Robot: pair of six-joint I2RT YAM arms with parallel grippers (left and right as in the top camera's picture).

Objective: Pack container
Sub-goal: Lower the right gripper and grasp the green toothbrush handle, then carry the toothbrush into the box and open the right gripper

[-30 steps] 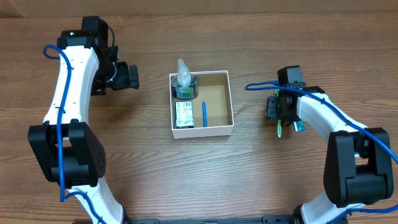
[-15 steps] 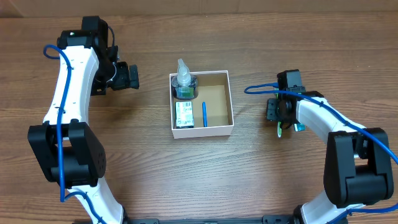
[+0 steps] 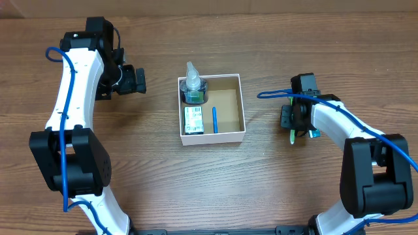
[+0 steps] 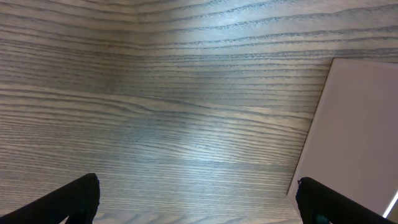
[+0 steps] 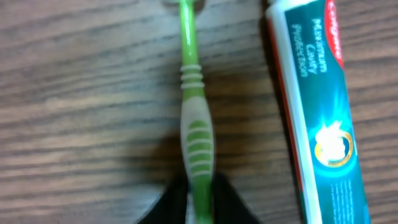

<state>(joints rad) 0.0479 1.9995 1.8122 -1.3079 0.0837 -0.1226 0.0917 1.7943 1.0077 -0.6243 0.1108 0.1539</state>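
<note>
The container (image 3: 215, 137), a shallow white-walled box with a brown floor, sits mid-table. It holds a clear-topped bottle (image 3: 194, 88), a green and white packet (image 3: 192, 120) and a thin blue stick (image 3: 214, 119). My right gripper (image 3: 293, 119) is to its right, low over the table, shut on the handle of a green toothbrush (image 5: 194, 124). A toothpaste tube (image 5: 317, 106) lies beside the brush, to its right in the right wrist view. My left gripper (image 3: 134, 79) is open and empty, left of the container, whose white wall (image 4: 354, 137) shows in the left wrist view.
In the overhead view the toothbrush (image 3: 294, 136) and the toothpaste tube (image 3: 314, 132) lie on the bare wooden table (image 3: 261, 183) close to the right arm. The right half of the container's floor (image 3: 227, 108) is bare.
The right gripper has shifted slightly toward the table's front, over the toothbrush. The left arm and the container's contents have not moved.
</note>
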